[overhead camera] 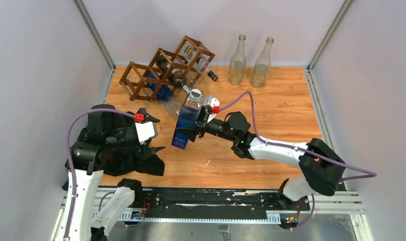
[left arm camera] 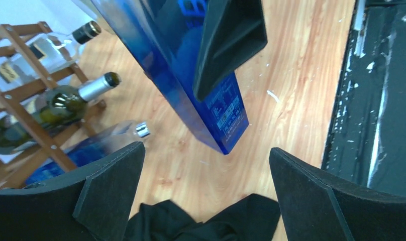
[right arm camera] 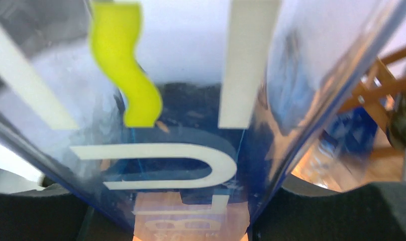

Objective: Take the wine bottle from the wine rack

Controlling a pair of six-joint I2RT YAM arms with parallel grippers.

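Observation:
My right gripper is shut on a blue square wine bottle and holds it tilted above the table, off the wine rack. The bottle fills the right wrist view between my gripper's jaws. In the left wrist view the bottle hangs with its base above the wood. The dark brown lattice rack stands at the back left and holds a green bottle, a clear bottle and another blue one. My left gripper is open and empty.
Two empty clear bottles stand at the back edge. A black cloth lies under my left gripper and also shows in the left wrist view. Grey walls close in the table on both sides and behind.

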